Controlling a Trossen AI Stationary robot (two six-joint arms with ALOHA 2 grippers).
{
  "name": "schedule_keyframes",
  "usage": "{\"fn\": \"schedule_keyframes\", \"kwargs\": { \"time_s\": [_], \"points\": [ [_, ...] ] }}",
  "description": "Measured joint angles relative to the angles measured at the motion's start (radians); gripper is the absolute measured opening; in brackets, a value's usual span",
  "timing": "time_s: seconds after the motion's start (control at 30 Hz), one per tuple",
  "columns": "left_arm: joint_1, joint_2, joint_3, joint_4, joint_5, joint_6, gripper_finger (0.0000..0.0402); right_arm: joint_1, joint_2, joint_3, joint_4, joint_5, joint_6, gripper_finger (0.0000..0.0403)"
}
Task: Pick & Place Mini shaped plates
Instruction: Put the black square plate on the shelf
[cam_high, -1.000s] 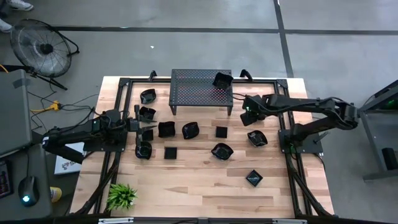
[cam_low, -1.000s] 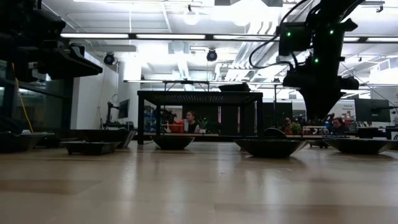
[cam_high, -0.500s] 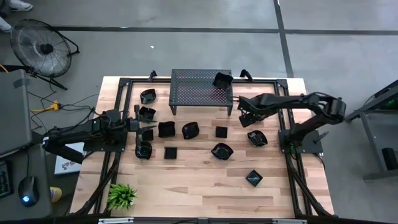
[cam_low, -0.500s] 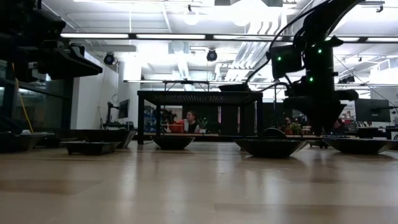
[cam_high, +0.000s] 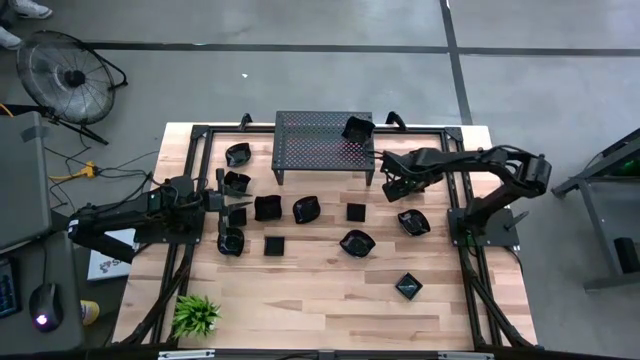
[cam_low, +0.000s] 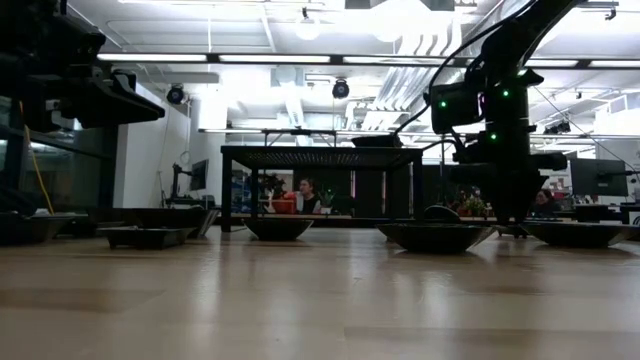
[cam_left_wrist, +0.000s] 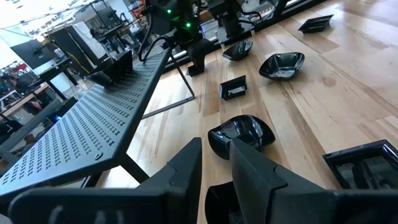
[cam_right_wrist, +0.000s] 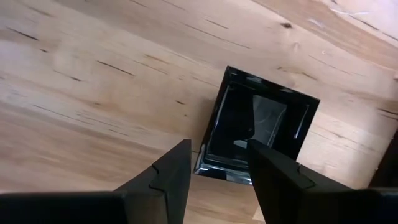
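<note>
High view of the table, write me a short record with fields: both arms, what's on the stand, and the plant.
left gripper: at the table's left side among the plates, not moving
right gripper: right of the stand, jaws open, above a small square plate
perforated stand: at the table's far edge, one black plate on its right end
plates on the wood: scattered across the middle of the table
plant: near left corner
</note>
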Motion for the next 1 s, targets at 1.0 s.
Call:
{"fn": "schedule_keyframes", "kwargs": {
  "time_s": [1.0],
  "points": [
    [0.000,0.000,0.000,0.000,0.000,0.000,0.0080,-0.003,0.000,0.000,0.018,-0.030,-0.007,0.0151]
  ]
}}
